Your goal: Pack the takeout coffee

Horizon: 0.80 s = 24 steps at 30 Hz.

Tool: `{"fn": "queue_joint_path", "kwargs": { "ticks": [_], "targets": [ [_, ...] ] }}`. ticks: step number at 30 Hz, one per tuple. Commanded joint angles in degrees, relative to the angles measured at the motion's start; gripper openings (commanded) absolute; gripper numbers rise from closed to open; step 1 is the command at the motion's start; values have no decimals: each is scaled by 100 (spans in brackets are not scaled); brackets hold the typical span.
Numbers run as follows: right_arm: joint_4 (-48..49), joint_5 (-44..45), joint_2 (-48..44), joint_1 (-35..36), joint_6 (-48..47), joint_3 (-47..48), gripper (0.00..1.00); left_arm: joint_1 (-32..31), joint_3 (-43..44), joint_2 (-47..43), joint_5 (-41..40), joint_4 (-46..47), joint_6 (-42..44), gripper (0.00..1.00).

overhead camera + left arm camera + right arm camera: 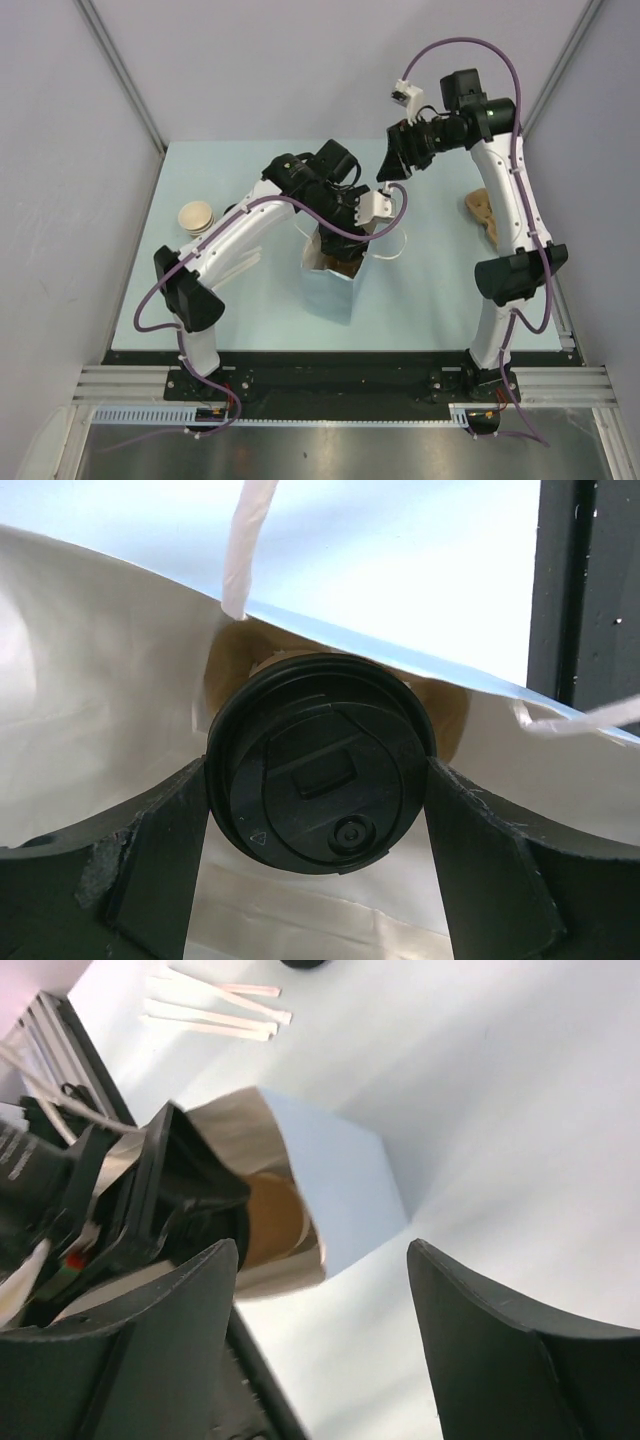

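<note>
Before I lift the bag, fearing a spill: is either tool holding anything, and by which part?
The left tool grips the takeout coffee by the sides of its black lid; the right tool holds nothing.

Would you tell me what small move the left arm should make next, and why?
Probably lower the takeout coffee deeper into the white bag. The left claw grips it at the lid, just inside the bag's mouth, so opening now might drop or tip it. The right claw is open.
</note>
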Motion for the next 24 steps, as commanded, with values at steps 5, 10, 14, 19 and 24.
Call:
{"fn": "queue_joint_path", "kwargs": {
  "ticks": [5, 10, 14, 19, 24],
  "targets": [
    [-326, 307, 511, 751, -1269, 398, 67, 1, -10, -270, 249, -74, 0, 34],
    [-299, 492, 617, 830, -1217, 248, 49, 1, -107, -323, 213, -13, -62, 33],
    [-352, 632, 635, 804, -1059, 169, 16, 10, -160, -367, 213, -47, -150, 33],
    [-405, 747, 319, 549, -796, -164, 0, 141, -344, -490, 213, -109, -334, 33],
    [-299, 738, -182, 417, -664, -972, 0, 344, -275, -543, 99, -118, -431, 33]
  ]
}}
